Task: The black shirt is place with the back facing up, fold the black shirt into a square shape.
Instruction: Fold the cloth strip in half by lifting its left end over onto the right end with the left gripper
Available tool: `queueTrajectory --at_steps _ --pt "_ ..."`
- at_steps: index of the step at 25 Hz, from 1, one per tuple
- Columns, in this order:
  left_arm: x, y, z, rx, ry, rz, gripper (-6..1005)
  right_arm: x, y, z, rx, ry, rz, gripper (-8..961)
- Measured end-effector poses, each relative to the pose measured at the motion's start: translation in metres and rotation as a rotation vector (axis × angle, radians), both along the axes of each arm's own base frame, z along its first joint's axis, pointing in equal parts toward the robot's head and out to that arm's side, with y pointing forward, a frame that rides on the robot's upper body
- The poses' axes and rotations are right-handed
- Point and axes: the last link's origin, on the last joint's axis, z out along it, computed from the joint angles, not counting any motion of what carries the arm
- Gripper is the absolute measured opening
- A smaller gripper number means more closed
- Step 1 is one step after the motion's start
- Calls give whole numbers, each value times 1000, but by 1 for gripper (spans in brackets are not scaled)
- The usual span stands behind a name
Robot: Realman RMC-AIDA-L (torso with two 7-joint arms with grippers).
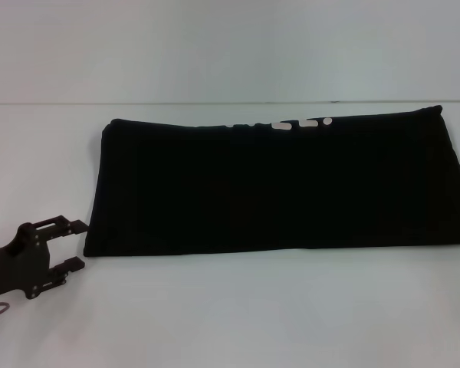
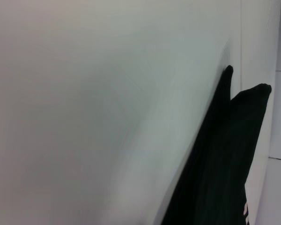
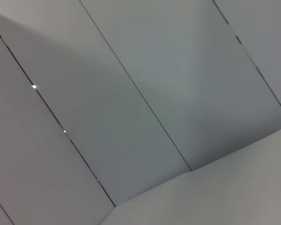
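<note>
The black shirt (image 1: 276, 188) lies flat on the white table (image 1: 230, 314) as a long folded band running left to right. A few white print marks show along its far edge. In the left wrist view the shirt (image 2: 225, 159) shows as a dark folded strip with two corners. My left gripper (image 1: 75, 245) is open and empty, low over the table just left of the shirt's near left corner, not touching it. My right gripper is out of view; its wrist camera shows only wall panels.
The table's far edge (image 1: 46, 103) meets a pale wall. Bare table lies in front of the shirt and to its left. The shirt's right end reaches the head view's right border.
</note>
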Motion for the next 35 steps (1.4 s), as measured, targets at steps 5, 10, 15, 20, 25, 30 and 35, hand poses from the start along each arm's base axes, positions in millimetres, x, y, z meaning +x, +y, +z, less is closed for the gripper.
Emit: queueTrajectory --at_steps 5,10,15,20,25,30,35 --pt "0 0 -3 2 -8 16 659 -1 1 0 0 -1 3 787" --pt "2 2 -7 -2 -17 21 659 -1 1 0 1 -1 4 787" --pt "5 7 -10 -4 -12 19 659 -1 1 0 2 1 3 788" --pt "7 12 -12 -8 -5 16 659 -1 1 0 2 1 2 788" --pt "10 14 -13 -13 -2 7 659 -1 1 0 1 0 2 788" --pt "12 15 -15 -29 3 -8 659 -1 1 1 2 -1 1 787" --pt "11 13 -14 -39 3 -11 659 0 1 1 2 -1 1 787"
